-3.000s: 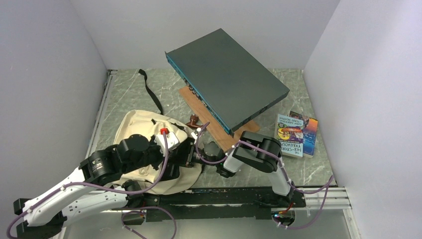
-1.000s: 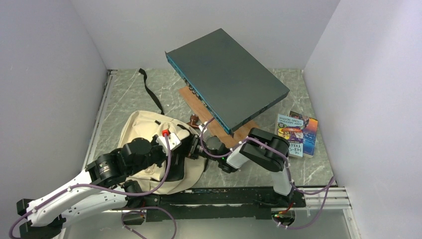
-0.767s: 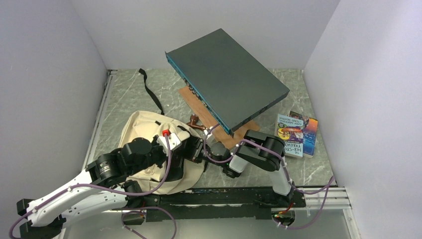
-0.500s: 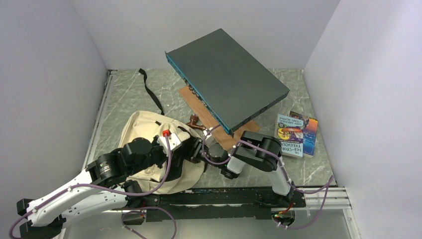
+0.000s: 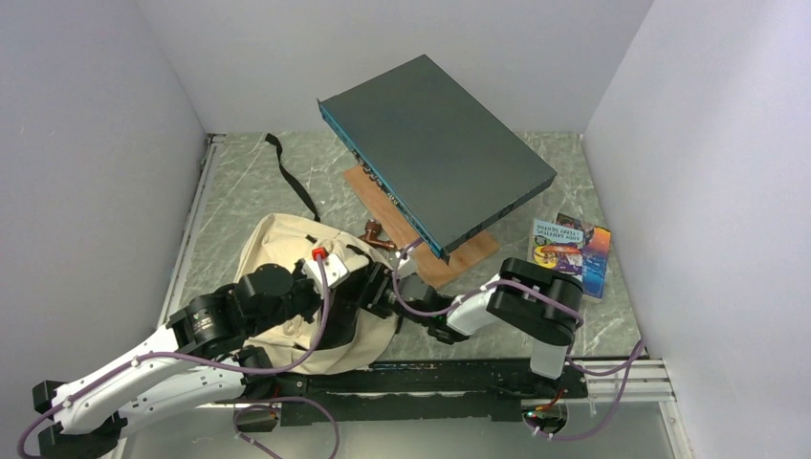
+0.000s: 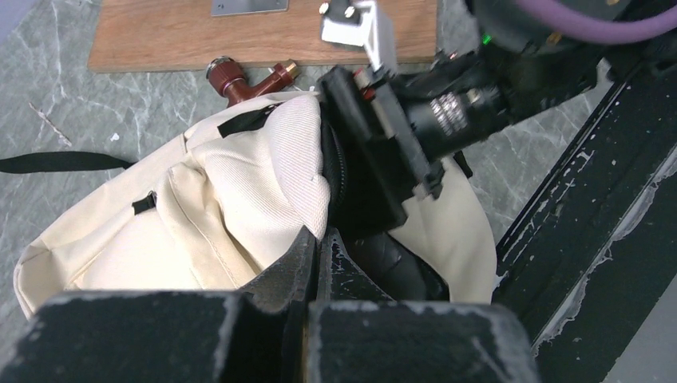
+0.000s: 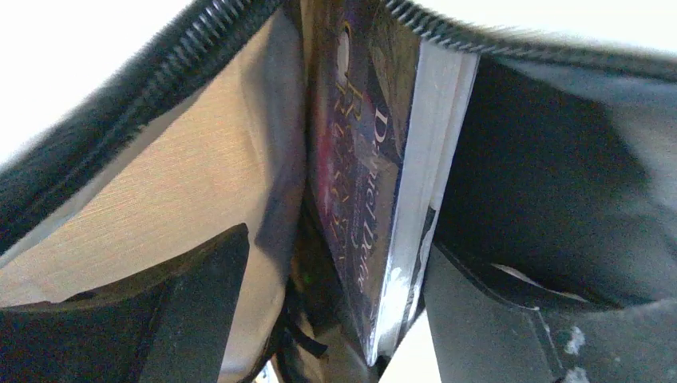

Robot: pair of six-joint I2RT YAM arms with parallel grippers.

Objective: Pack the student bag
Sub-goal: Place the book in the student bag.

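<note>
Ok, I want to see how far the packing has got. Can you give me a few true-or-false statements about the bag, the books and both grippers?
1. A book stands inside the open student bag. True.
2. The right gripper is clamped on that book. False: its jaws stand apart on either side of the book.
3. The left gripper is shut on the edge of the bag's opening. True.
4. No books lie on the table. False: two books lie on it, near the right wall.
</note>
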